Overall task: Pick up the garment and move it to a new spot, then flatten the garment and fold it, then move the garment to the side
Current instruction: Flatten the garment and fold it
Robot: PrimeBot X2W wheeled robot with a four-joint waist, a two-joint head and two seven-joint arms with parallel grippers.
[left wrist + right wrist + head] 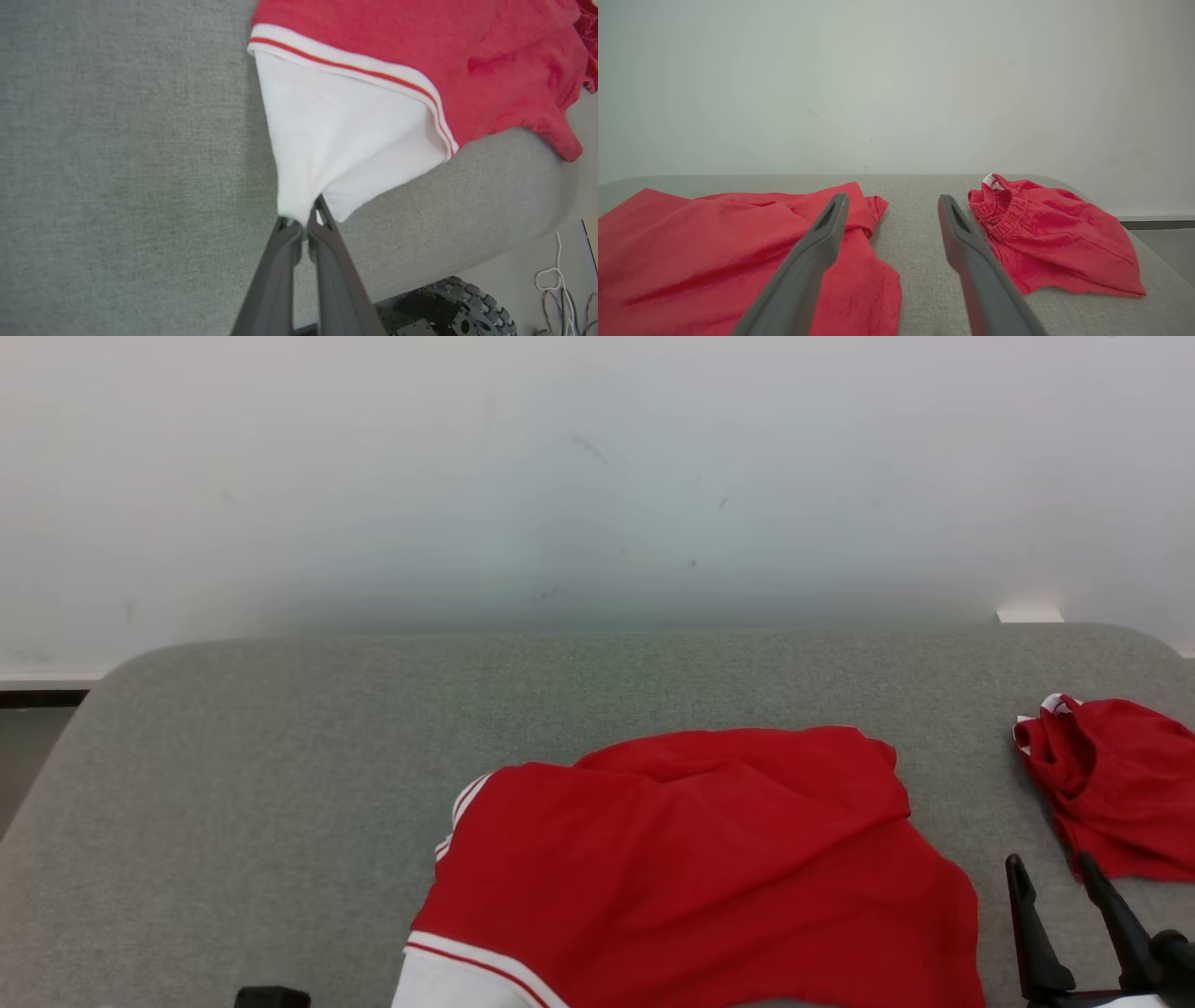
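One garment (700,859) in left claw (303,213)

- garment (709,859) on the table (280,756): soft matt cloth, red and white.
- table: grey felt-like fabric, rough, matt.
- right gripper (892,205) over the table: smooth dull dark plastic.
- wall (597,476) behind the table: smooth, matt, scuffed.

Big table (280,756) with a soft grey cloth top and round corners. Behind it, a plain pale wall (597,476) with a few small dark marks (588,446). Low on the wall at the left, a dark strip (42,698), and grey floor (23,747) below it. Small bright patch (1029,614) at the far right, just behind the table. More pale floor past the near edge of the table, with a thin white cord (559,252) curled on it. Soft, even light all over.
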